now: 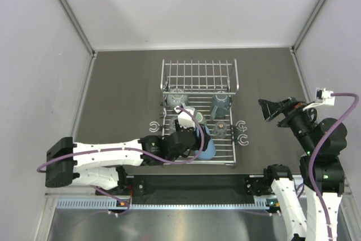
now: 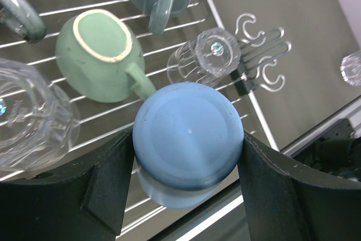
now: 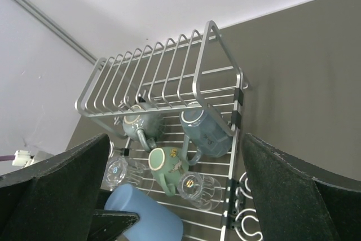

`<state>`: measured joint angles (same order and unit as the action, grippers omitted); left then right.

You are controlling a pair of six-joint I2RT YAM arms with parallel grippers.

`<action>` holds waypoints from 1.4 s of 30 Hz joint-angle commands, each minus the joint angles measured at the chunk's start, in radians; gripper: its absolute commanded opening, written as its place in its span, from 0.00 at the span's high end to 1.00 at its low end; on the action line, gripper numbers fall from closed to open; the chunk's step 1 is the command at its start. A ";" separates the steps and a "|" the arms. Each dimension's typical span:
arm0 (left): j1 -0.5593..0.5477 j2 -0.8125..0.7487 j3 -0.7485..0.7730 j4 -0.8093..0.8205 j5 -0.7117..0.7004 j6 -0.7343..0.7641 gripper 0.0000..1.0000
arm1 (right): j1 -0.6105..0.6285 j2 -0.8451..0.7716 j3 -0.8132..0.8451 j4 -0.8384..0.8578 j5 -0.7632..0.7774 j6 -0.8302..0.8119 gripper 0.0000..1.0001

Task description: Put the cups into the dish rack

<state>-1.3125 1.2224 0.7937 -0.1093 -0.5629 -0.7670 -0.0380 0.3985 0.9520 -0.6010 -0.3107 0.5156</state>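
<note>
On my left, the left gripper point(image 2: 188, 150) is clamped on the upside-down light-blue tumbler point(image 2: 189, 131) at the near edge of the dish rack point(image 1: 198, 76), just beside the mint-green mug point(image 2: 101, 55) and a clear tumbler point(image 2: 211, 57), while to the right my right gripper point(image 1: 273, 109) hangs wide open and empty above the worktop point(image 1: 124, 94).

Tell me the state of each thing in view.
Large light-blue tumbler: inverted, gripped
Mint-green mug: inverted, racked
Two grey-blue mugs: on the rack
Two clear glass tumblers: inverted, racked
Silver wire dish rack: hinged panel upright
Left gripper: shut on the tumbler
Right gripper: open, empty
</note>
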 commanded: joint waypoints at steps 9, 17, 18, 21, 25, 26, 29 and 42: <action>-0.008 0.052 0.001 0.062 0.003 -0.057 1.00 | -0.011 0.034 0.067 -0.095 0.105 -0.008 0.00; -0.011 0.077 0.012 0.016 0.003 -0.067 0.78 | -0.011 0.129 0.099 -0.198 0.173 -0.022 0.00; -0.011 0.077 0.012 0.014 0.004 -0.069 0.74 | -0.013 0.131 0.097 -0.198 0.170 -0.022 0.00; -0.017 0.075 0.004 0.013 0.006 -0.071 0.65 | -0.011 0.131 0.091 -0.198 0.165 -0.017 0.00; -0.025 0.077 0.004 0.008 0.003 -0.069 0.60 | -0.011 0.122 0.087 -0.194 0.171 -0.016 0.00; -0.028 0.078 0.006 0.003 0.001 -0.069 0.57 | -0.011 0.122 0.087 -0.195 0.171 -0.017 0.00; -0.037 0.080 0.009 -0.006 -0.011 -0.063 0.51 | -0.011 0.120 0.083 -0.195 0.171 -0.015 0.00; -0.080 0.094 0.047 -0.084 -0.086 -0.055 0.25 | -0.011 0.118 0.057 -0.180 0.154 0.001 0.00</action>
<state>-1.3823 1.2999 0.8322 -0.0902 -0.6415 -0.8352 -0.0380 0.5232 1.0134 -0.8082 -0.1539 0.5163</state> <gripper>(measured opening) 0.749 0.996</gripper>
